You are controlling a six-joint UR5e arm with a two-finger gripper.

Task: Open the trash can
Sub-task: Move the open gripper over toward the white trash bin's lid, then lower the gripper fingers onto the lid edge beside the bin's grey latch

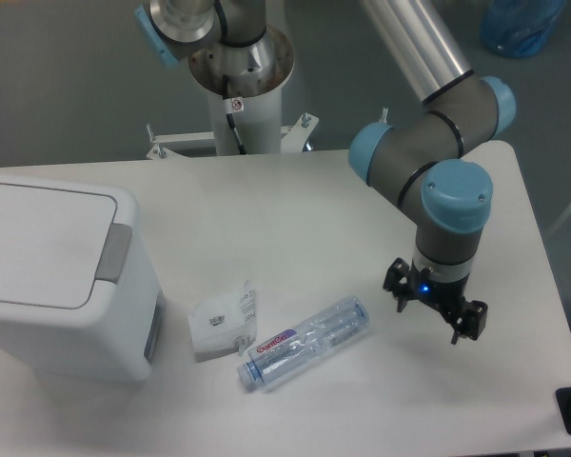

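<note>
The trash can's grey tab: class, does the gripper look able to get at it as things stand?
Probably yes. The gripper hangs far from the grey tab on the trash can; the plastic bottle and white packet lie low between them.

One trash can (52, 276) is sitting on the desk (295, 200), and it is showing one flat lid (38, 243) and one grey tab (113, 252). One small white packet (219, 324) is lying on the desk. One clear plastic bottle (305, 343) is lying there too, wearing one label (274, 345). One robot arm (438, 162) is reaching over the desk, carrying one pincer (436, 307). One blue object (523, 24) is showing at the top right edge.
</note>
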